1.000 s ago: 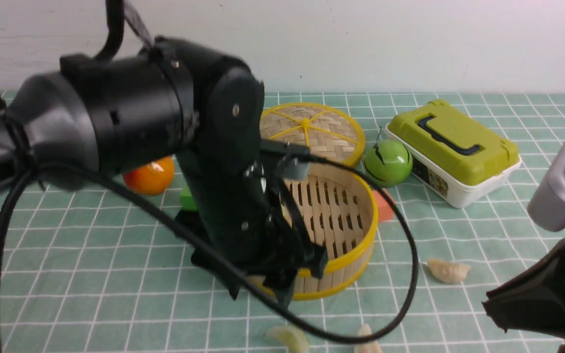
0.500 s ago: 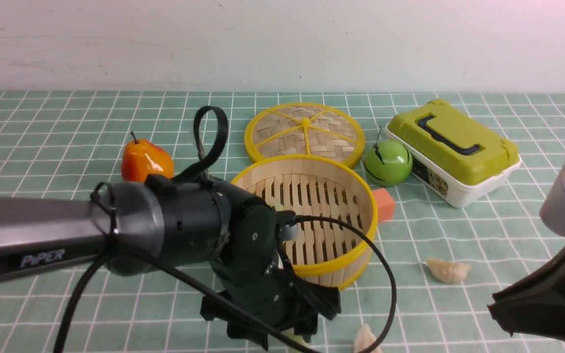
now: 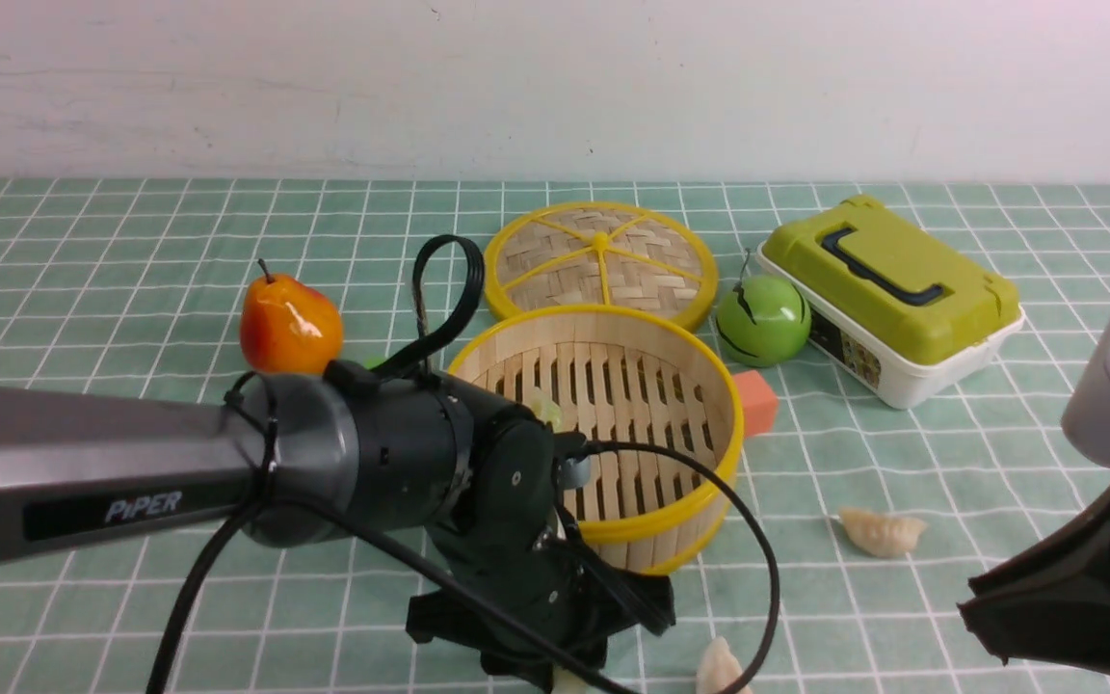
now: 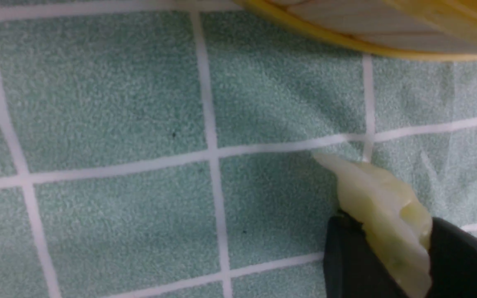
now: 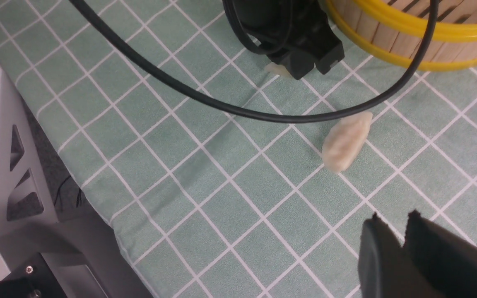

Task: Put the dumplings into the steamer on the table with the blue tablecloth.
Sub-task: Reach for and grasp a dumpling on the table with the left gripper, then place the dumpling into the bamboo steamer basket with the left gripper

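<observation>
1. The left gripper (image 4: 391, 269) is low over the table (image 3: 83, 251), close to its near edge and just in front of the steamer (image 3: 700, 386). Its two black fingers stand on either side of a pale green dumpling (image 4: 381, 203) and seem to press on it. They hold only one end, and the other end sticks out past the tips. I cannot tell whether the dumpling rests on the cloth or is lifted.
2. The step in hand is, I judge, to secure this grip and lift. Because the hold is on one end only, the grip should be firm before any rise. The lift should go straight up until the dumpling is higher than the yellow rim.
3. The steamer stands about in the middle of the table. One pale dumpling (image 3: 545, 405) seems to lie inside it by the left wall, partly hidden by the arm. It is better to release low over a free part of the slatted floor, not on top of that one.
4. The black cable (image 3: 765, 578) hangs in a loop near the rim and passes close to a cream dumpling (image 5: 346, 140) at the near edge. A slow rise would keep it from dragging either of them.
5. The right gripper (image 5: 393, 219) hangs over the near right part of the table, its fingers almost together and holding nothing. A second cream dumpling (image 3: 883, 532) lies between the steamer and the right edge, waiting for its turn.
</observation>
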Robot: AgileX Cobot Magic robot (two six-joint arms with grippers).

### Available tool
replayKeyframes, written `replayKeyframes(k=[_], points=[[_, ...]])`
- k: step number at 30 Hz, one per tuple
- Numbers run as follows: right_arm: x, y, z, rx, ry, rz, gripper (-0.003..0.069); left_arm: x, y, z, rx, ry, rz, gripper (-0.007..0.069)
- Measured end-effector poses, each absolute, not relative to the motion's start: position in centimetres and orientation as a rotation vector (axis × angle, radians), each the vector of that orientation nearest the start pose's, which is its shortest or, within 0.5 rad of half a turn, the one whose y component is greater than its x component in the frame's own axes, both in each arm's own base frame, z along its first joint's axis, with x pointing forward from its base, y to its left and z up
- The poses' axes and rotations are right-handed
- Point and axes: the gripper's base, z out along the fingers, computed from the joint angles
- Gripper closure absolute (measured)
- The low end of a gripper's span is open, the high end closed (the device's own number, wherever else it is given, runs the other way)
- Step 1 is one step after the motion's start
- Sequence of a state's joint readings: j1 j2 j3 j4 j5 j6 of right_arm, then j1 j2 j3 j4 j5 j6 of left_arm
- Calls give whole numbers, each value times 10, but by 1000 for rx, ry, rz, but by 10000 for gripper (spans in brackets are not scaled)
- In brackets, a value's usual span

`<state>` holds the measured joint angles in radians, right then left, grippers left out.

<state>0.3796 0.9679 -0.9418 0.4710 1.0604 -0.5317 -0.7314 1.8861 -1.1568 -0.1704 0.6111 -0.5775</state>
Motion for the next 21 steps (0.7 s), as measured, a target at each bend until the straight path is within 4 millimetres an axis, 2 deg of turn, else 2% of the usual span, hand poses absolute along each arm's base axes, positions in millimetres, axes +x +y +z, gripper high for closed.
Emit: replayKeyframes(k=[5,9,11,12,15,17,21], points=[[144,96,347,-974,2295,549,563,263,-249,172,117,2935,-423,433],[144,96,347,-974,2295,549,555,253,-242,213,236,2889,-454,437],[144,96,347,-974,2295,549,553,255,-241,244,317,2813,-474,437],[144,96,347,-973,2294,548,552,257,-241,251,329,2793,-480,437],[144,96,347,-971,2291,547,550,273,-241,278,342,2721,-495,437],[144,96,347,-971,2291,547,545,302,-238,294,295,2678,-490,437],[144,96,347,-971,2291,547,542,348,-239,292,256,2641,-467,437]])
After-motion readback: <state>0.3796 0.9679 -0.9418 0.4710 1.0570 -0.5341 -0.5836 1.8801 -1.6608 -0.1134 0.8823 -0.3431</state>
